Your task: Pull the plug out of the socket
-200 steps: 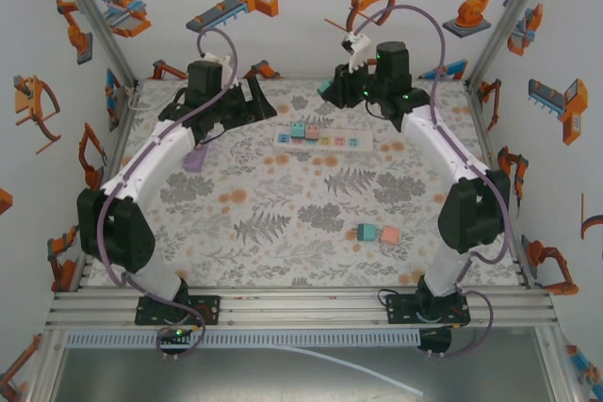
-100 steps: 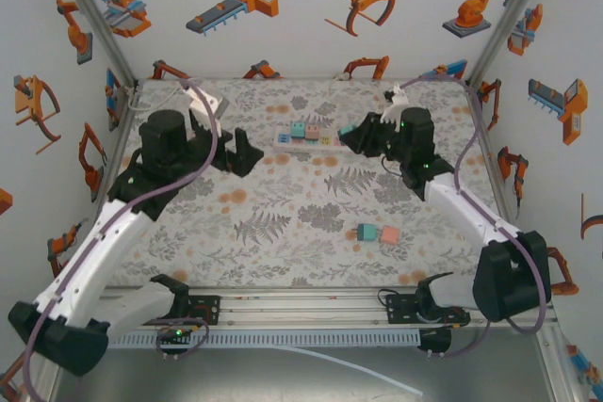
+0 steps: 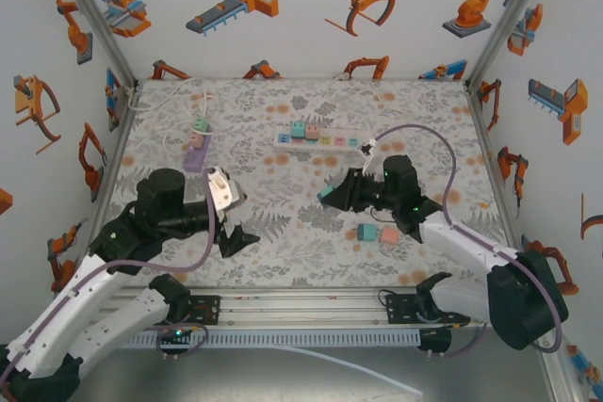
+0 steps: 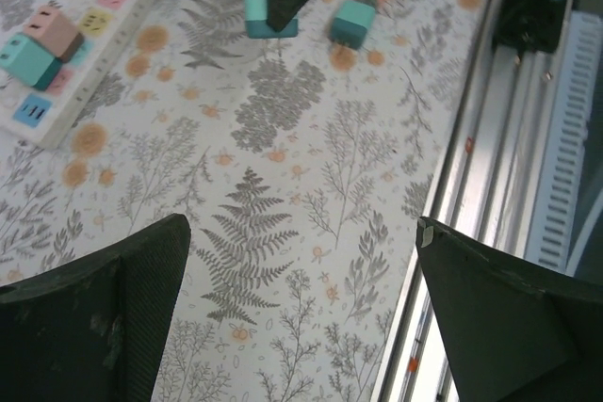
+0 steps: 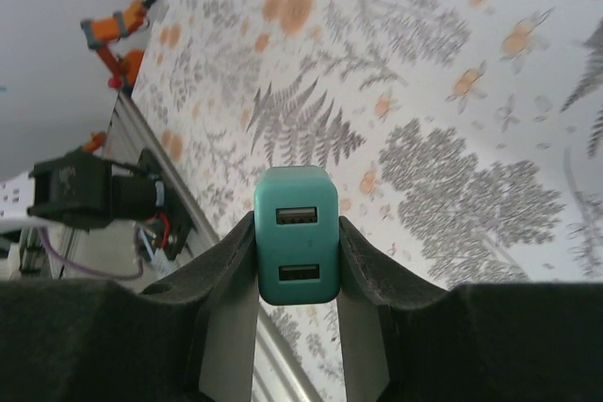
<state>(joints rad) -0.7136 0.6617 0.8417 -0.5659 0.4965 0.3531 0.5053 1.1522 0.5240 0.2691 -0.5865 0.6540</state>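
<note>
Jaws, right gripper [image 5: 296, 265]: I read them clamped on a teal plug [image 5: 296, 245]. One pad presses each flank, and the face with two USB slots points at the wrist camera.

Jaws, left gripper [image 4: 301, 327]: I read them wide apart with nothing between them. They are high over the near left part of the surface [image 3: 283, 185].

Item 1, teal plug: from the top camera I see it at the tip of the right gripper, right of centre. It is well apart from the power strip [image 3: 323, 139] and near the two loose cubes.

Item 2, power strip: white, lying flat toward the far side of the surface. A teal cube [image 3: 297, 129] and a pink cube [image 3: 312, 129] are seated at its left end. The sockets to their right show coloured faces.

Item 3, loose cubes: one teal [image 3: 366, 232] and one pink [image 3: 387, 234], touching side by side on the near right of the surface.

Item 4, lilac block [image 3: 193, 159]: far left, near the wall. I cannot tell what kind of thing it is.
</note>
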